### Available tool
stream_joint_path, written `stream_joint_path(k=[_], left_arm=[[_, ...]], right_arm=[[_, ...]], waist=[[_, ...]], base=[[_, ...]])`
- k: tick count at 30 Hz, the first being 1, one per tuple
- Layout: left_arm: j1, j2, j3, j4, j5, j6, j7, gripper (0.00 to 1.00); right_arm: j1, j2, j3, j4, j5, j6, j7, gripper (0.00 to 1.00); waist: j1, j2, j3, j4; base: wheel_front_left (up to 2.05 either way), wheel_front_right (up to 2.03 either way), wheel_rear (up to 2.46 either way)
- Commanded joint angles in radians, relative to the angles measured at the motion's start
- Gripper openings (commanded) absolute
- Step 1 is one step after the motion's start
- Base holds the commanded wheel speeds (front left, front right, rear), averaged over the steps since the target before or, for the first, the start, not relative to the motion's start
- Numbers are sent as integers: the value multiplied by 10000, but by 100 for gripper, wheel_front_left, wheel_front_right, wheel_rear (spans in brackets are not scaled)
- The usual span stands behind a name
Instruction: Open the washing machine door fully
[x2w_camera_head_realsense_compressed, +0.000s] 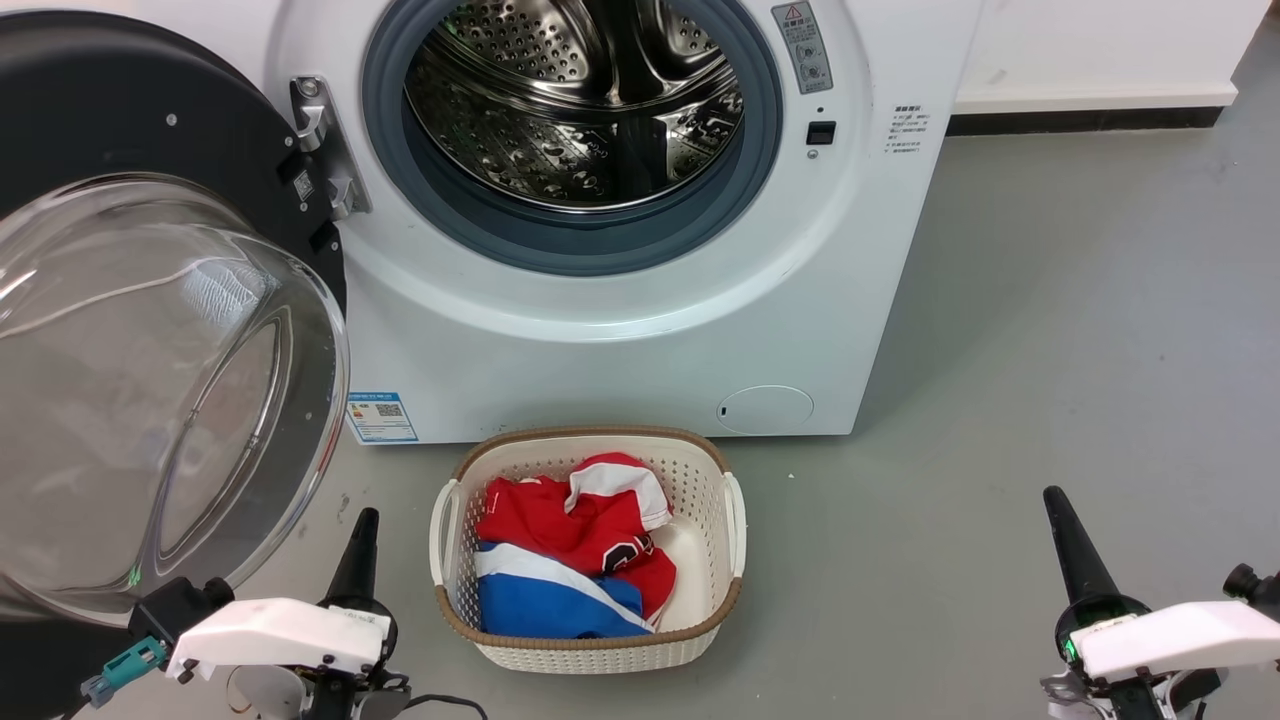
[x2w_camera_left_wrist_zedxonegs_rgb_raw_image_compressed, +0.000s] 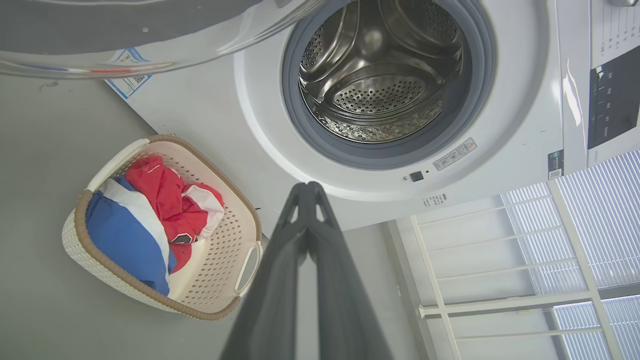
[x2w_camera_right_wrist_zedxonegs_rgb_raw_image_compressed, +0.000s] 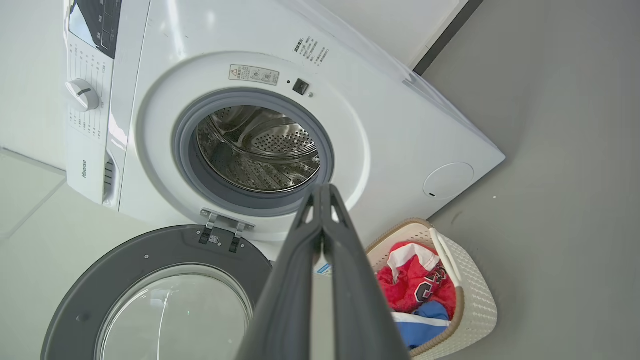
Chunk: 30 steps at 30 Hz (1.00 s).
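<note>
At the left of the machine (x2w_camera_head_realsense_compressed: 620, 340), the door (x2w_camera_head_realsense_compressed: 170, 330) stands swung wide on its metal hinge (x2w_camera_head_realsense_compressed: 322, 150). It is well clear of the opening, with its black ring and bulging glass bowl turned out toward the robot. The steel drum (x2w_camera_head_realsense_compressed: 575, 100) lies bare inside its grey seal (x2w_camera_head_realsense_compressed: 590, 245). Low on the machine's front, a blue label (x2w_camera_head_realsense_compressed: 381, 417) sits at the left corner and a round flap (x2w_camera_head_realsense_compressed: 765, 409) toward the right. Just before the machine, on the grey floor (x2w_camera_head_realsense_compressed: 1050, 350), a cream basket (x2w_camera_head_realsense_compressed: 590, 655) holds red, white and blue clothes (x2w_camera_head_realsense_compressed: 570, 545). Farther out from the machine, the left tool (x2w_camera_head_realsense_compressed: 366, 520) hangs beside the lower edge of the door's glass bowl, left of the basket. Its two fingers are pressed together at the tips and grip nothing. Whether its body touches the glass I cannot tell. The right tool (x2w_camera_head_realsense_compressed: 1058, 505) hangs out past the machine's right corner, over the floor, likewise clenched on nothing. Both point toward the machine.
</note>
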<state>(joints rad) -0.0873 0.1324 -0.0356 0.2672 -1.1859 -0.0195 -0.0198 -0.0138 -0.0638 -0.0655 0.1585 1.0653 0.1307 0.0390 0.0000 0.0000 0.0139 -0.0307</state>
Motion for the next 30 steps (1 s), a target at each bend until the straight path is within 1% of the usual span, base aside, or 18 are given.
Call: stream_joint_path(k=[1,30], left_arm=[[-214,-13,102,-105,-194,-100,66,0],[-260,-448,875,-185,-2365,-660,761,0]], right_arm=[[-220,-64,-28,-34,266,1,26,0],[-633,-42,-168,448,3134,1,329,0]], waist=[[0,0,-2,6],[0,0,-51,145]], base=[[0,0,0],[0,0,0]])
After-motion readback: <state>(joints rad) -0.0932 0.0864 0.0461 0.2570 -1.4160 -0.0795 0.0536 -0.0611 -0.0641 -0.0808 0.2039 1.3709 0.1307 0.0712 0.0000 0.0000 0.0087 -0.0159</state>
